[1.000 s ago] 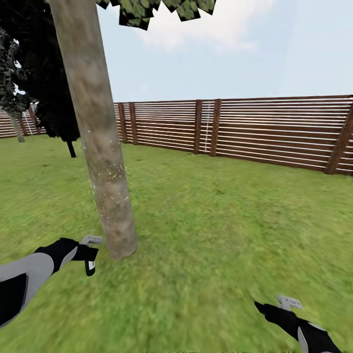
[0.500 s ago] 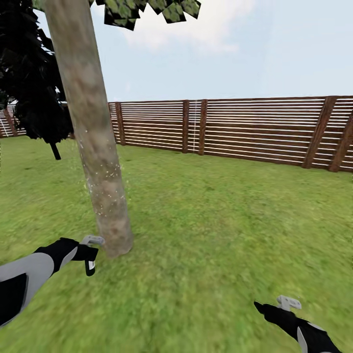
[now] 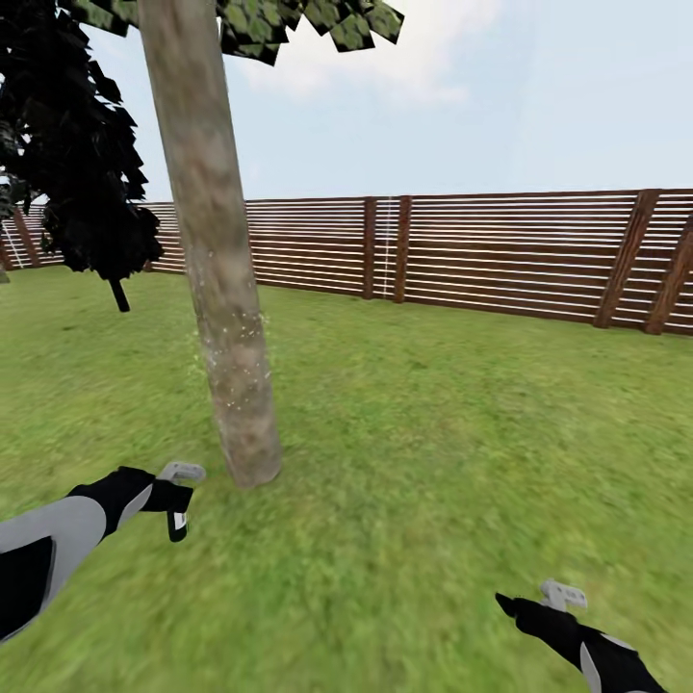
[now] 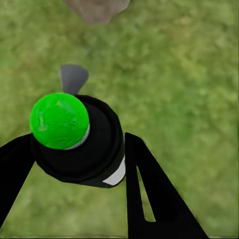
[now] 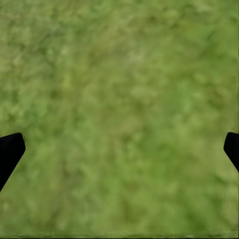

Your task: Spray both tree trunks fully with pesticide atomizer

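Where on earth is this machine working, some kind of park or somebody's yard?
It looks like a fenced garden or back yard: a wide green lawn, a brown slatted wooden fence along the far side, and a tall tree trunk rising from the grass under open sky.

Arms grey w/ black wrists; black jaws.

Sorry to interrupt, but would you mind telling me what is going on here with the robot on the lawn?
The robot stands on a fenced lawn, close to a tree trunk. Its left gripper holds the atomizer, a dark bottle with a green top, jaws closed on its sides, pointing down at the grass near the trunk's base. Small pale specks dot the lower bark, possibly spray. The right gripper hangs open over bare grass, holding nothing.
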{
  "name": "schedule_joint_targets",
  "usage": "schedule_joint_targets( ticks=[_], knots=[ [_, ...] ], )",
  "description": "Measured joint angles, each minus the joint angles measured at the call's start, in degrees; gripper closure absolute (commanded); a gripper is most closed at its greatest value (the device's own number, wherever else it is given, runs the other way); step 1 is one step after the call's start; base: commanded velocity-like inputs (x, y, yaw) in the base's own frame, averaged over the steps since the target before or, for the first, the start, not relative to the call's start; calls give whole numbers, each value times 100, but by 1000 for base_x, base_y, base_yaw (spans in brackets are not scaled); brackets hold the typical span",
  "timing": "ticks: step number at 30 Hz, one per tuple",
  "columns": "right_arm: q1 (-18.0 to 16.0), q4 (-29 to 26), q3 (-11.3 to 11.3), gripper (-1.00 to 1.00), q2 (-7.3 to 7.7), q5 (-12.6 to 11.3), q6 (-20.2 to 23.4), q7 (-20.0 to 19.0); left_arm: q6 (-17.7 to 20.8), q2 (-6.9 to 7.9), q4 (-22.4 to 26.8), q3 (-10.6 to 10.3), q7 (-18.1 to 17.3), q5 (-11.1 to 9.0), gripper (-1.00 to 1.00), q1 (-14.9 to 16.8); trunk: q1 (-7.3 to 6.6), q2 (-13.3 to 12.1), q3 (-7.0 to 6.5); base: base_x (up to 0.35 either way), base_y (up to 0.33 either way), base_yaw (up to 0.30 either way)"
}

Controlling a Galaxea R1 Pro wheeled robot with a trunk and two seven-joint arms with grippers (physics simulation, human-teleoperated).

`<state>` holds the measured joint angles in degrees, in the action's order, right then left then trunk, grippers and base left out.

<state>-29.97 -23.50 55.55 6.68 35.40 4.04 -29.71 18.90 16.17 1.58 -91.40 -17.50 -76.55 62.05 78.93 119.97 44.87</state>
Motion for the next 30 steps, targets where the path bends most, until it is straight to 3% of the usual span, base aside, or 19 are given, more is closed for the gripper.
schedule_joint_targets(
  ticks=[6, 9, 15, 18, 22, 23, 24, 26, 28, 30],
  knots=[
    [9, 48, -32, -100, 32, -36, -30, -32, 33, -32, -11, -36, -33, -31, 100, -34, 0, 1, 0, -176, 152, 0],
    [9, -49, 65, -100, -27, 24, -2, 64, 121, 29, -39, -40, 65, 80, 100, -131, 5, -1, 0, 0, 0, 0],
    [9, -91, 256, -100, -31, 83, 26, 257, 220, -17, -35, 141, 113, 120, 100, -324, 0, 0, 0, 0, 0, 0],
    [9, -121, 221, -100, -58, 87, 82, 308, 220, -24, -26, 165, 86, 134, 100, -421, 0, 0, 0, 0, 0, 0],
    [9, -200, 104, -100, -121, 89, 96, 290, 214, -95, 44, 183, -39, 139, 100, -293, 0, 0, 0, 0, 0, 0],
    [8, -202, -614, -100, -165, 81, 96, 289, 213, -103, 53, 190, -148, 137, 100, -197, 0, 0, -1, 0, 0, 0],
    [9, -204, -914, -100, -272, 84, 97, 298, 210, -109, 61, 167, -222, 147, 100, -176, 0, 0, 0, 0, 0, 0],
    [9, -204, -1142, -100, -510, 87, 97, 305, 209, -177, 71, 192, -391, 138, 100, -132, 0, 0, 0, 0, 0, 0],
    [-35, -204, -1218, -100, -649, 87, 102, 297, 203, -353, 74, 194, -499, 157, 100, -62, 0, 0, 0, 0, 0, 0],
    [-260, -201, -1279, -100, -876, 80, 105, 276, 198, -617, 78, 208, -743, 377, 100, 64, 0, 0, -1, 0, 0, 0]
  ],
)
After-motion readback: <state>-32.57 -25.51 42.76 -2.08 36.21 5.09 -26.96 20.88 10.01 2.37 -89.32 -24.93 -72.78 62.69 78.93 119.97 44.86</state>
